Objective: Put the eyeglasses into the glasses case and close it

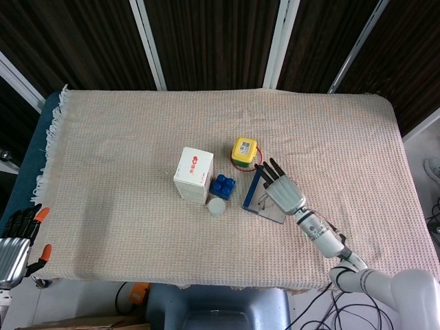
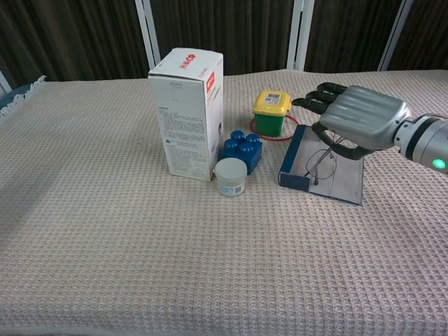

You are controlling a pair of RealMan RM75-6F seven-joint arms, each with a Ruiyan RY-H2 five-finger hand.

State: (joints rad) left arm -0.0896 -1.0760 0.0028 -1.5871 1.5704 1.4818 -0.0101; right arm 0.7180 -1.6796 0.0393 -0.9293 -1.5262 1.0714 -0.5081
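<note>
The glasses case (image 2: 296, 159) (image 1: 251, 190) lies open right of centre, its dark blue part standing up and a grey flap flat on the cloth. My right hand (image 2: 360, 122) (image 1: 282, 194) hovers palm down over it. It holds the thin wire eyeglasses (image 2: 320, 162) (image 1: 261, 201) under its curled thumb, and they hang just over the case's inside. Whether they touch the case I cannot tell. My left hand (image 1: 12, 244) hangs off the table's near left corner with its fingers apart and nothing in them.
A white carton (image 2: 187, 112) stands left of the case. A blue block (image 2: 243, 148) and a small white jar (image 2: 230, 176) sit between them. A yellow-lidded green pot (image 2: 271, 112) on a red ring stands just behind the case.
</note>
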